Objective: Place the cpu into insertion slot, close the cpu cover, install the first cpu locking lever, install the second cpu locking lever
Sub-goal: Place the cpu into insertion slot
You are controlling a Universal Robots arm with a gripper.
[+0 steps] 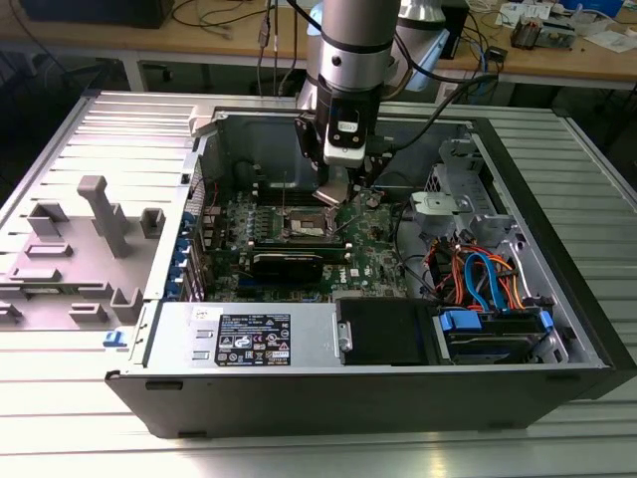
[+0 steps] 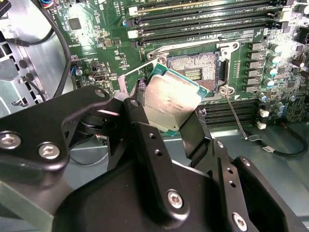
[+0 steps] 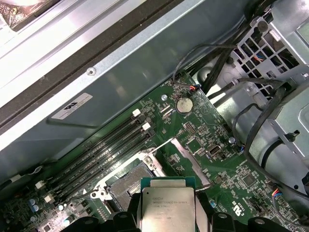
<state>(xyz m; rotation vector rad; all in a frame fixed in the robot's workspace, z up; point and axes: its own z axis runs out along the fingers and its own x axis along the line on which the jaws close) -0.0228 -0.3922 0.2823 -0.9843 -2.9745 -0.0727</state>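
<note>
I see gripper point(image 2: 169, 123) clamped on cpu point(image 2: 171, 99), hanging just above slot point(image 2: 197, 67), not seated. Slot empty, cover point(image 3: 189, 160) seems open. Nothing done yet; left: seating, cover, both levers.

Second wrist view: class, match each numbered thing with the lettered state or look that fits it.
Things
1. cpu
2. insertion slot
3. memory slots

States
A. long, narrow and black
B. gripped by the end effector, tilted above the board
C. uncovered, with nothing seated in it

Pairs: 1-B, 2-C, 3-A
</note>
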